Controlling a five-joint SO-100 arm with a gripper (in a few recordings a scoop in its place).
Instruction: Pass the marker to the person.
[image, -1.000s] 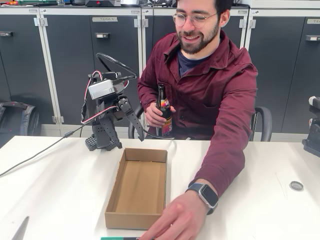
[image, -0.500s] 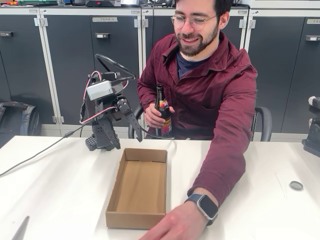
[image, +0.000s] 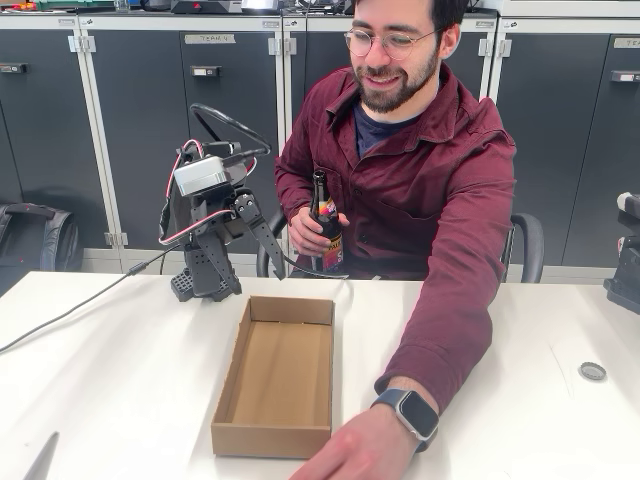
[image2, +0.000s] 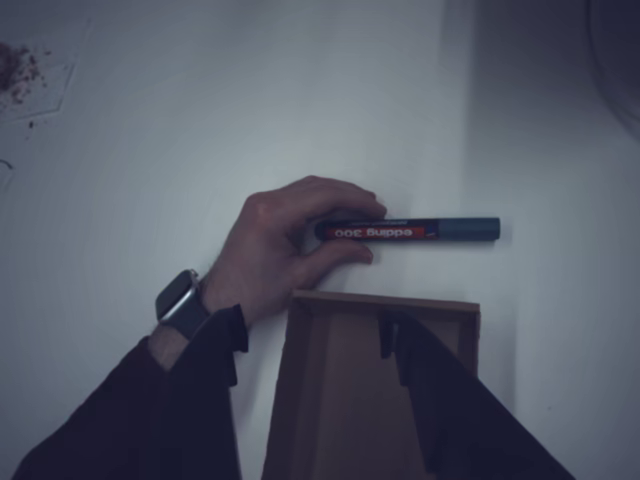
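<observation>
While the person sits behind the table, one hand pinches the marker lying flat just beyond the cardboard box. Raised at the box's far end, the gripper grasps nothing; its jaws are partly open.

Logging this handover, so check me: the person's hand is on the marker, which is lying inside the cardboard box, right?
Not quite. The person's hand is on the marker, but the marker lies on the white table just outside the cardboard box, beside its end wall. The wrist view shows this.
</observation>
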